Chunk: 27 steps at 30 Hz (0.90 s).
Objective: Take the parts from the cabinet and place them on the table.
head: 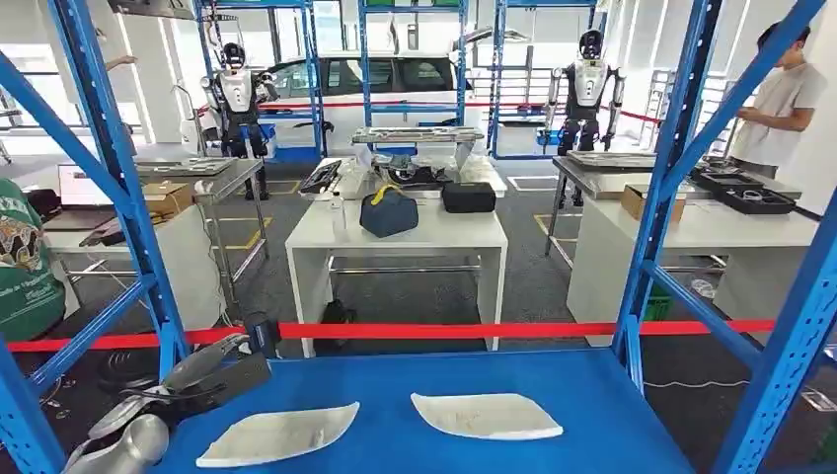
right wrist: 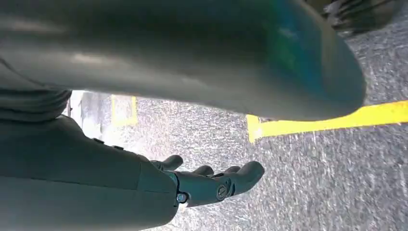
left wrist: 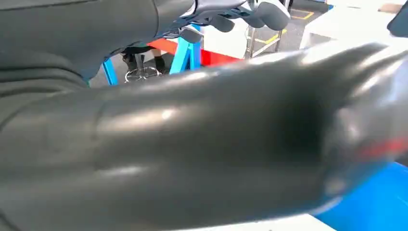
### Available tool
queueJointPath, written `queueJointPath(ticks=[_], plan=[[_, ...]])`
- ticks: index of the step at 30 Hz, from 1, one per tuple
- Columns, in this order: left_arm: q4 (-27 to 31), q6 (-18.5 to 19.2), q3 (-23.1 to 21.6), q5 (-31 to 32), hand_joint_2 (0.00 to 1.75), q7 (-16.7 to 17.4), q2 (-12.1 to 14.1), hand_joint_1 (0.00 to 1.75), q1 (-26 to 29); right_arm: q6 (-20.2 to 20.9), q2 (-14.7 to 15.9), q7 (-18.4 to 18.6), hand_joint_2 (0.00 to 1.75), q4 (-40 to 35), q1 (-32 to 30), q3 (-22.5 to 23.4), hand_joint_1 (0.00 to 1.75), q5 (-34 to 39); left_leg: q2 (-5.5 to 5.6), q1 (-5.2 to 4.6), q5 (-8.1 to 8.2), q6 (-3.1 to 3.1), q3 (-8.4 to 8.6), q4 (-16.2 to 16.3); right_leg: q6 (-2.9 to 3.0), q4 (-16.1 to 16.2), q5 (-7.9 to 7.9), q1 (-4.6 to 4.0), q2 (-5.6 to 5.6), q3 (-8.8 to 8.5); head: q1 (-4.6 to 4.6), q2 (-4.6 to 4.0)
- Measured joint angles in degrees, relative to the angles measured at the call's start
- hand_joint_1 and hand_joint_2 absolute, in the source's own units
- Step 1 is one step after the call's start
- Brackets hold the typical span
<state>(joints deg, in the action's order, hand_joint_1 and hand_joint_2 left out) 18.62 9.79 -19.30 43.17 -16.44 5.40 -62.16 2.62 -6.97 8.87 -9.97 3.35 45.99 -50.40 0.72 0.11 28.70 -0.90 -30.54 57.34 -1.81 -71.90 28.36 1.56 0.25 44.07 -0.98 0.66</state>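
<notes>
Where no writing reads, two white parts (head: pixel 279 434) on the blue shelf (head: pixel 592 395).

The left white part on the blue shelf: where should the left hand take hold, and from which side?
Probably its blunt end near the shelf's left edge. The left white part lies flat and thin on the blue shelf, tapering rightward to a point; the left hand hovers just left of it, so come from there.
</notes>
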Motion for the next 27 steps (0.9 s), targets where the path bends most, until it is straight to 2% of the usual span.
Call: queueJointPath(ticks=[2,3,4,5,6,7,9,10,11,12,14,15,16,17,18,19,20,21,22,23,24,25,26,27], plan=[[0.0,0.0,0.0,0.0,0.0,0.0,0.1,0.0,0.1,0.0,0.0,0.0,0.0,0.0,-0.2,0.0,0.0,0.0,-0.02,0.53,1.36,0.97,1.35,0.5,-0.64,9.9,-5.22,0.55,-0.18,-3.88,0.02,0.0],[-0.1,0.0,0.0,0.0,0.0,-0.1,0.1,0.0,0.1,0.0,0.0,0.0,0.0,0.1,-0.3,0.0,0.0,0.0,-0.07,0.38,2.29,1.6,1.76,0.9,-0.57,11.6,-5.53,0.31,-0.43,-4.22,0.02,0.0],[-0.1,0.0,0.0,0.0,0.0,0.0,0.2,0.0,0.0,0.1,-0.1,0.0,0.0,0.1,-0.2,0.0,0.0,0.0,0.01,0.38,2.78,2.01,1.87,0.8,0.47,11.7,-3.47,0.2,-0.47,-4.52,-0.02,0.0],[0.1,0.0,0.0,0.0,0.0,0.0,0.2,0.0,0.1,0.1,-0.1,0.0,0.0,0.1,-0.2,0.0,0.0,0.0,-0.07,0.21,3.42,2.43,1.8,0.3,0.86,11.5,-3.59,0.05,-0.42,-5.14,-0.09,0.02],[0.1,0.0,0.0,0.0,0.0,-0.1,0.2,0.0,0.2,0.1,-0.1,0.0,0.0,0.1,-0.4,0.0,0.0,0.0,0.02,0.43,2.91,2.94,3.13,1.1,1.53,11.5,-3.04,0.07,-0.27,-5.52,-0.11,0.02],[0.2,0.0,-0.1,0.0,0.0,-0.2,0.2,0.0,0.1,0.1,-0.1,0.0,0.0,0.1,-0.3,0.0,0.0,0.0,0.06,0.45,2.38,3.39,3.13,2.1,2.36,11.4,-2.52,0.02,-0.27,-6.65,-0.15,0.0],[0.4,-0.1,-0.1,0.0,0.0,-0.2,0.4,0.0,0.0,0.1,-0.1,-0.1,0.0,0.1,-0.2,0.1,0.0,0.0,-0.44,0.64,-0.84,3.82,-1.08,9.3,3.15,11.9,-1.33,0.22,-0.19,-8.71,-0.28,0.07],[0.4,-0.1,-0.2,0.0,0.0,-0.2,0.5,0.0,-0.2,0.1,0.0,0.0,0.0,0.1,-0.2,0.1,0.0,0.0,-0.47,0.62,-1.75,3.93,-4.68,14.2,3.27,12.1,-0.62,0.25,-0.07,-9.82,-0.39,0.02],[0.3,-0.1,-0.2,0.0,0.0,-0.2,0.5,0.0,-0.1,0.1,0.0,0.0,0.0,0.1,-0.2,0.1,0.0,0.0,-0.45,0.62,-0.38,4.14,-7.83,17.4,3.34,12.4,0.13,0.24,0.01,-10.94,-0.41,0.07],[0.3,0.0,-0.2,0.0,0.0,-0.1,0.6,0.0,0.2,0.1,0.0,0.0,0.0,0.1,-0.2,0.1,0.0,0.0,-0.47,0.62,2.62,4.27,-10.31,19.1,3.43,12.8,1.01,0.24,0.14,-12.23,-0.42,0.07],[0.2,0.0,-0.2,0.0,0.0,-0.1,0.7,0.0,0.5,0.1,-0.1,0.0,0.0,0.1,-0.5,0.1,0.0,0.0,-0.49,0.6,9.02,4.08,-13.47,17.9,3.37,13.4,2.93,0.21,0.44,-15.17,-0.42,0.07],[0.1,0.0,-0.2,0.0,0.0,-0.1,0.7,0.0,0.5,0.1,-0.1,0.0,0.0,0.1,-0.5,0.1,0.0,0.0,-0.48,0.56,9.95,3.75,-14.2,15.5,3.27,13.5,3.97,0.2,0.54,-16.75,-0.37,0.09],[0.0,0.0,-0.2,0.0,0.0,-0.1,0.9,0.0,0.5,0.1,-0.1,0.0,0.0,0.1,-0.4,0.1,0.0,0.0,-0.48,0.43,7.99,3.48,-14.35,11.7,3.14,13.7,5.15,0.19,0.63,-18.4,-0.42,0.07],[0.0,0.0,-0.2,0.0,0.0,-0.1,1.0,0.0,0.6,0.1,-0.1,0.0,0.0,0.1,-0.4,0.1,0.0,0.0,-0.51,0.28,2.3,2.95,-14.28,7.3,3.02,13.9,6.33,0.19,0.64,-19.83,-0.41,0.07],[-0.2,0.0,-0.2,0.0,0.0,-0.1,1.2,0.0,0.8,0.2,-0.2,0.0,0.0,0.2,-0.8,0.1,0.0,-0.1,-0.85,-0.04,-8.95,2.16,-14.15,1.8,2.93,14.4,7.39,0.36,0.72,-20.12,-0.48,0.07],[-0.4,-0.2,-0.2,-0.2,0.0,-0.1,1.9,0.0,0.9,0.2,-0.2,-0.1,0.0,0.2,-0.3,0.1,0.0,-0.2,-0.94,-0.88,-15.19,1.98,-14.48,-2.0,2.58,14.2,8.49,0.01,0.86,-21.82,-0.39,-0.07],[-0.4,-0.1,-0.2,-0.2,0.0,-0.1,1.9,0.0,1.3,0.2,-0.2,0.0,0.0,0.2,-0.3,0.2,0.0,-0.5,-0.79,-0.93,-13.49,1.95,-13.66,-0.4,2.08,15.2,9.43,-0.17,1.02,-22.67,-0.61,0.02],[-0.2,-0.2,-0.3,-0.4,0.0,0.0,2.2,0.0,1.4,0.3,-0.1,-0.2,0.0,0.2,-0.5,0.2,0.0,-0.7,-0.75,-0.74,-11.9,1.69,-13.23,-0.2,1.88,16.1,9.42,-0.06,0.92,-24.99,-0.68,-0.02],[0.1,-0.3,-0.3,-0.5,0.0,-0.1,2.2,0.0,1.2,0.3,0.0,-0.1,0.0,0.2,-0.4,0.2,0.0,-0.7,-0.62,-0.54,-11.1,1.34,-12.39,0.1,1.59,14.9,7.7,-0.29,0.9,-24.49,-0.52,-0.02],[0.4,-0.3,-0.3,-0.5,0.0,-0.4,2.3,0.0,0.9,0.3,0.0,-0.2,0.0,0.2,-0.1,0.2,0.0,-1.0,-0.5,-0.25,-11.19,1.02,-11.49,0.1,1.15,11.4,5.9,-0.28,0.96,-22.82,-0.55,0.02],[0.7,-0.3,-0.3,-0.7,1.75,-0.9,2.4,0.0,0.8,0.3,0.1,-0.4,0.0,0.2,0.0,0.2,0.0,-1.0,-0.46,-0.18,-10.26,0.63,-10.28,0.0,1.03,6.2,3.6,-0.17,0.64,-20.07,-0.52,0.02],[0.6,0.1,-0.3,-1.2,1.75,-1.3,2.5,0.0,0.7,0.3,0.1,-0.5,0.0,0.2,0.1,0.2,0.0,-1.1,-0.47,-0.19,-9.21,0.37,-9.19,-0.1,0.87,1.9,3.01,-0.2,0.45,-16.95,-0.44,0.02],[0.6,0.7,-0.3,-1.4,1.75,-1.7,2.5,0.0,0.7,0.3,0.1,-0.5,0.0,0.2,0.3,0.2,0.0,-1.2,-0.41,-0.2,-8.27,0.27,-8.24,-0.2,0.81,-0.9,4.38,-0.33,0.42,-14.13,-0.46,0.02],[0.5,1.5,-0.3,-2.1,1.75,-2.3,2.5,0.0,1.0,0.4,0.1,-0.5,0.0,0.2,0.3,0.2,0.0,-1.2,-0.26,-0.2,-7.22,0.18,-7.17,-0.3,0.77,-2.2,7.79,-0.51,0.39,-11.51,-0.39,0.02]])
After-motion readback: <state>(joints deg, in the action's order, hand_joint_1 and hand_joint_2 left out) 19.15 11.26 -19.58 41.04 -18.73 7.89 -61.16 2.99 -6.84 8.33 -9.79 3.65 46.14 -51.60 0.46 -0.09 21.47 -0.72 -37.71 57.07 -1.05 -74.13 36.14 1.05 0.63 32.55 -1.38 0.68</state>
